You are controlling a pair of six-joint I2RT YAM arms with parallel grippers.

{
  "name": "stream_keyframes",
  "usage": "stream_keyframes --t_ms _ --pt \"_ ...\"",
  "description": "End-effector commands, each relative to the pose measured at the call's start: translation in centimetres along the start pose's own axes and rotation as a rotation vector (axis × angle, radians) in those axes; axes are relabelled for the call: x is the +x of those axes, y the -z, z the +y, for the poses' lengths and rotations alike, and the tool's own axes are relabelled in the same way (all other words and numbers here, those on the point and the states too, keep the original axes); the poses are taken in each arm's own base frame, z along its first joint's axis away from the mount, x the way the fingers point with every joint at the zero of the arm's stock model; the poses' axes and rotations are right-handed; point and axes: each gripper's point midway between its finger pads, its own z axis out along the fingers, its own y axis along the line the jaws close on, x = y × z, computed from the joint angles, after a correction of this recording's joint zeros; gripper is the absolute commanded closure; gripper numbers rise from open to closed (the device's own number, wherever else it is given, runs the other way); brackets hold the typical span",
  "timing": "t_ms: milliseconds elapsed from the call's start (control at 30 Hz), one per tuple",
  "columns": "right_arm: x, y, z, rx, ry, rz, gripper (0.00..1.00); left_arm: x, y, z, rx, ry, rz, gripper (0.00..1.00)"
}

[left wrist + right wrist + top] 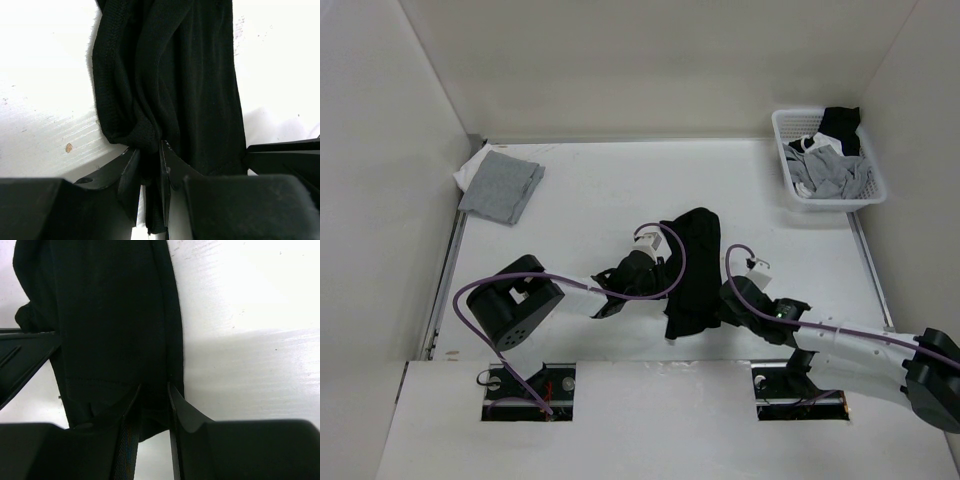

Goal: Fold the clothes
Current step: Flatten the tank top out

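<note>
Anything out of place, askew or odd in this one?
The black garment is bunched and twisted into a narrow strip, pinched by the left gripper and the right gripper, not spread flat. Nothing looks spilled or damaged.

plain black soft garment [692, 272], bunched into a long narrow strip running front to back mid-desk, wrinkly folds, hemmed edge showing, near end lifted off the surface

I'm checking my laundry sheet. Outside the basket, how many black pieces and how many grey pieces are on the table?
Black garment: 1
Light-grey cloth: 1
Total: 2
</note>
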Motion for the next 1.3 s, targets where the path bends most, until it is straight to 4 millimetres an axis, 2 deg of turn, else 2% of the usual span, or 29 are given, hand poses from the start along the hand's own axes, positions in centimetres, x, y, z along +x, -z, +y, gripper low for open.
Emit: stream_keyframes --t_ms 0,167,400,533,633,700,800,1000,1267 --pt "-0.5 0.0 -0.4 0.019 -0.009 -0.028 0.69 -1.0 -0.2 -0.4 0.007 -0.001 -0.03 0.83" --pt "-0.3 0.3 -0.1 -0.008 -0.017 -0.013 0.71 -0.9 -0.2 -0.3 0.006 -0.003 -0.027 0.83" --pt "0.1 -0.1 -0.4 0.017 -0.012 0.0 0.63 -1.0 -0.2 -0.4 0.009 -0.002 -0.029 0.83" --pt "0.1 -0.1 -0.6 0.016 -0.019 -0.005 0.64 -1.0 -0.2 -0.4 0.009 0.0 -0.029 0.83" --pt "0.4 -0.4 -0.5 0.017 -0.017 0.007 0.7 -1.0 -0.2 -0.4 0.009 0.0 -0.029 0.83" --pt "0.5 -0.5 -0.2 0.01 -0.019 0.009 0.7 -1.0 -0.3 -0.3 0.008 0.0 -0.028 0.84" --pt "0.3 -0.5 0.3 -0.009 -0.028 0.006 0.82 -1.1 -0.2 -0.4 0.01 -0.002 -0.03 0.84" --pt "-0.4 0.0 0.8 -0.023 -0.019 -0.014 0.91 -1.5 -0.1 -0.1 0.003 0.003 -0.04 0.86" --pt "-3.0 1.4 2.1 -0.015 0.047 -0.084 0.98 -3.0 0.2 0.5 -0.007 0.033 -0.074 0.93"
